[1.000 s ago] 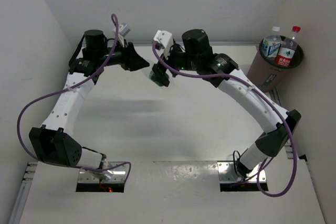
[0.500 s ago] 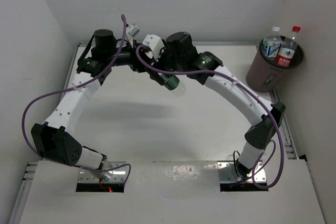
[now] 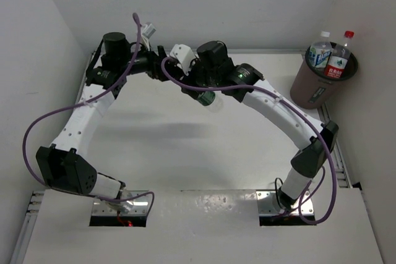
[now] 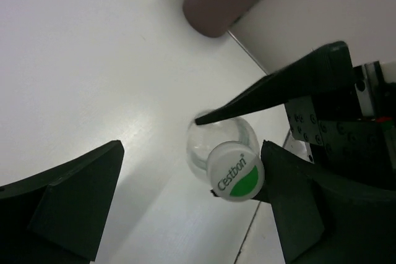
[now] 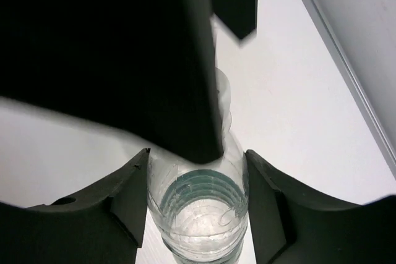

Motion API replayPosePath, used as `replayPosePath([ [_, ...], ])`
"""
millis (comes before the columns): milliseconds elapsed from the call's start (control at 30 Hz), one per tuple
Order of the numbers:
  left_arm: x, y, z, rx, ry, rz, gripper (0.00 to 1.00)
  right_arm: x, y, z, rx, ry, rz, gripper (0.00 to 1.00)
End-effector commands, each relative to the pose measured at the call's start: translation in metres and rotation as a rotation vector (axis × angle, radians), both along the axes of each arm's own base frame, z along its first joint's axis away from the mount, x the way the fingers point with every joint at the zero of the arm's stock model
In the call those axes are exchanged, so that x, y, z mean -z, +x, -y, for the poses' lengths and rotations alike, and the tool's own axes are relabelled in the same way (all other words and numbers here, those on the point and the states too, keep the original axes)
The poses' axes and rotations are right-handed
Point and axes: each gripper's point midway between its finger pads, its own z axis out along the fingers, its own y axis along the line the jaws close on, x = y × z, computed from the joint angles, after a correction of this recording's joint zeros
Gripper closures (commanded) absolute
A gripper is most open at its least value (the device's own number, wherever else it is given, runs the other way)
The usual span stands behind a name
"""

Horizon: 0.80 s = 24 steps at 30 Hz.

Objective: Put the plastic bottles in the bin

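My right gripper (image 5: pixel 197 171) is clamped on a clear plastic bottle with a green-and-white cap (image 4: pixel 235 171), over the desk (image 3: pixel 154 134) toward 12 o'clock. My left gripper (image 4: pixel 192 146) stands wide open around that cap. At 2 o'clock the brown round plastic bin (image 3: pixel 315 88) holds a white-capped bottle (image 3: pixel 320 52) and a red-capped bottle (image 3: pixel 339 60).

Clear bottle (image 3: pixel 210 99): small, ribbed body, white cap printed "Cestbon" over green patch (image 4: pixel 235 171). Clamped across body between fingers of right gripper (image 5: pixel 198 197), lying tilted, cap end pointing toward left arm; near middle of scene, well apart from bin.

Bin (image 3: pixel 317 88): brown round tapered bucket, upright, dark inside, small label on side, far right of scene.

White-capped bottle (image 3: pixel 319 54): blue-green label, upright in bin, top sticking above rim.

Red-capped bottle (image 3: pixel 339 61): red label, upright in bin, just beside white-capped one.
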Motion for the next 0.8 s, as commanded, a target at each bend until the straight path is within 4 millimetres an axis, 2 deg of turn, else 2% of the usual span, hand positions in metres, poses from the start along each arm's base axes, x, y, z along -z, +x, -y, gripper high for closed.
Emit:
replayPosePath([
  [0, -0.049, 0.008, -0.022, -0.102, -0.049, 0.138, 0.0, -0.014, 0.004, 0.017, 0.046, 0.004, 0.056, 0.98],
  [33, -0.053, 0.021, -0.036, -0.169, -0.045, 0.163, 0.0, -0.017, 0.009, 0.027, 0.074, 0.011, 0.059, 1.0],
  [100, -0.068, 0.028, -0.055, -0.238, -0.056, 0.217, 0.0, -0.024, 0.012, 0.037, 0.101, 0.024, 0.068, 1.0],
  [133, -0.073, 0.036, -0.072, -0.286, -0.062, 0.235, 0.0, -0.025, 0.017, 0.049, 0.128, 0.022, 0.07, 1.0],
  [200, -0.088, 0.044, -0.088, -0.335, -0.076, 0.287, 0.0, -0.037, 0.026, 0.065, 0.177, 0.034, 0.106, 1.0],
  [233, -0.09, 0.047, -0.099, -0.364, -0.08, 0.294, 0.0, -0.046, 0.029, 0.071, 0.196, 0.047, 0.127, 1.0],
  [300, -0.086, 0.052, -0.106, -0.374, -0.076, 0.284, 0.0, -0.063, 0.05, 0.095, 0.287, 0.066, 0.188, 1.0],
  [333, -0.077, 0.056, -0.109, -0.375, -0.072, 0.261, 0.0, -0.08, 0.063, 0.109, 0.37, 0.075, 0.251, 1.0],
  [400, -0.068, 0.059, -0.107, -0.359, -0.078, 0.236, 0.0, -0.114, 0.095, 0.151, 0.565, 0.107, 0.381, 1.0],
  [433, -0.064, 0.061, -0.106, -0.351, -0.077, 0.223, 0.0, -0.122, 0.103, 0.162, 0.621, 0.116, 0.413, 1.0],
  [467, -0.064, 0.061, -0.106, -0.351, -0.077, 0.223, 0.0, -0.137, 0.12, 0.19, 0.714, 0.141, 0.476, 1.0],
  [500, -0.06, 0.066, -0.106, -0.351, -0.076, 0.219, 0.0, -0.162, 0.127, 0.203, 0.771, 0.196, 0.557, 1.0],
  [533, -0.054, 0.069, -0.106, -0.342, -0.076, 0.203, 0.0, -0.165, 0.136, 0.241, 0.921, 0.179, 0.596, 1.0],
  [567, -0.051, 0.071, -0.102, -0.333, -0.075, 0.194, 0.0, -0.178, 0.145, 0.266, 0.991, 0.217, 0.63, 1.0],
  [600, -0.052, 0.072, -0.101, -0.324, -0.077, 0.195, 0.0, -0.195, 0.145, 0.281, 1.037, 0.254, 0.649, 1.0],
  [633, -0.057, 0.071, -0.097, -0.315, -0.079, 0.206, 0.0, -0.191, 0.156, 0.309, 1.122, 0.315, 0.622, 1.0],
  [667, -0.054, 0.074, -0.097, -0.315, -0.078, 0.197, 0.0, -0.216, 0.151, 0.337, 1.163, 0.35, 0.645, 1.0],
  [700, -0.054, 0.073, -0.094, -0.306, -0.079, 0.197, 0.0, -0.218, 0.152, 0.362, 1.205, 0.358, 0.647, 1.0],
  [733, -0.054, 0.073, -0.094, -0.306, -0.079, 0.197, 0.0, -0.221, 0.154, 0.366, 1.198, 0.391, 0.64, 1.0],
  [767, -0.054, 0.071, -0.09, -0.297, -0.08, 0.196, 0.0, -0.228, 0.151, 0.394, 1.233, 0.393, 0.659, 1.0],
])
